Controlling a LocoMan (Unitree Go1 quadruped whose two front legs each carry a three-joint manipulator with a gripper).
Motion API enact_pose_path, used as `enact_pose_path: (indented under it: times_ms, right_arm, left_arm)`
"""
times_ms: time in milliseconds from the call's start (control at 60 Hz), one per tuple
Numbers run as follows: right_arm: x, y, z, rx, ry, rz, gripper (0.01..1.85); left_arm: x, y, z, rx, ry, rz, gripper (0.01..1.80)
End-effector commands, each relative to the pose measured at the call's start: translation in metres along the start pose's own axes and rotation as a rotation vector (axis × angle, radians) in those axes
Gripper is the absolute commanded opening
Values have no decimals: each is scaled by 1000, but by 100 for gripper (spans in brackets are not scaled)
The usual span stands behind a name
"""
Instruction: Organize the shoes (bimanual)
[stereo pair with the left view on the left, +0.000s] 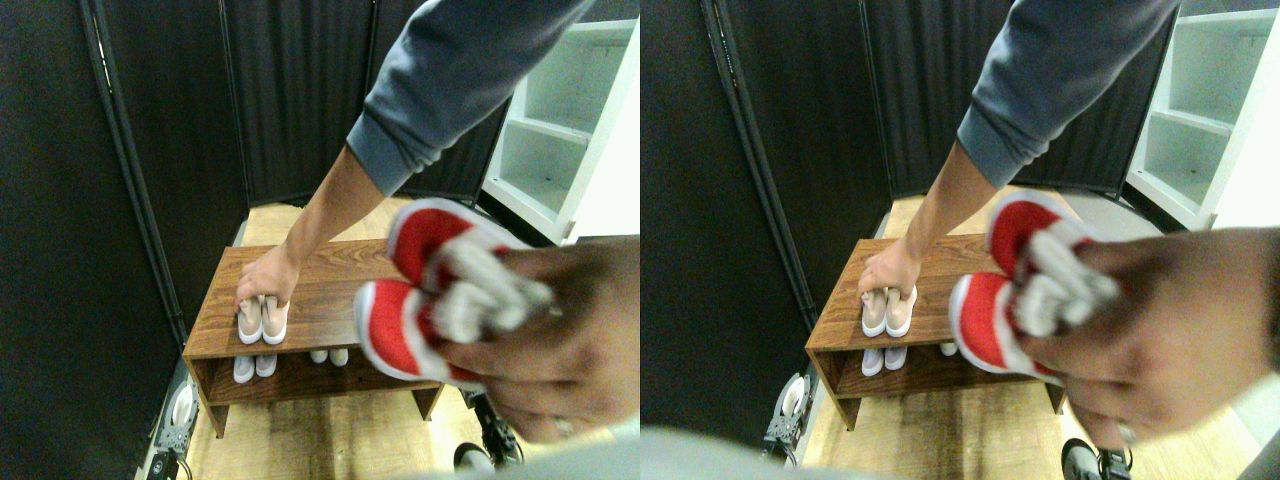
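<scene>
- Reaching in from above the table (330, 300), a person's arm in a grey sleeve (450, 80) comes down to the table's left end, and the far hand (265, 280) rests right on the heels of the pinkish-white pair (262, 320)
- That pinkish-white pair stands side by side on the table top, near its left front corner, toes pointing off the front edge, the two shoes touching each other
- Big in the foreground, in front of the table's right half and well above it, the person's near hand (560, 340) is closed round the red pair (400, 320), both shoes bunched together, white-trimmed toes pointing left, pale laces and tongues blurred against the fingers
- Down on the table's lower shelf, a whitish pair (254, 367) sits under the left end, directly beneath the pinkish-white one, and just the toes of a second pale pair (329, 356) show further right, partly hidden behind the red shoes
- Low beside the table's left leg, the robot's left hand (175, 425) peeks up from the bottom edge, apart from every shoe; how far open it is, I cannot tell
- Below the table's right leg, the robot's right hand (490, 440) shows dark under the person's near hand, holding nothing that I can make out; its opening I cannot tell either
- Behind the table hang dark panels (150, 120), a white shelf unit (560, 120) stands off to the table's back right, and wooden floor (330, 440) lies in front of it
</scene>
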Motion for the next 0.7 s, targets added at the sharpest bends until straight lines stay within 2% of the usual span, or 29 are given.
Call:
enact_pose_path:
  times_ms: [17,217,267,400,700]
  right_arm:
    - [1,10,1,-5,-8,42,1]
    - [-1,10,1,-7,3,51,1]
    - [-2,11,1,-11,3,52,1]
    - [-2,11,1,1,7,54,1]
    - [-4,12,1,-18,0,43,1]
  left_arm:
    - [2,-9,1,13,-4,-41,1]
    - [1,-8,0,9,-14,-42,1]
    - [2,-9,1,8,-1,-47,1]
    - [0,-11,2,4,-26,-39,1]
    - [-2,-11,3,9,-21,-49,1]
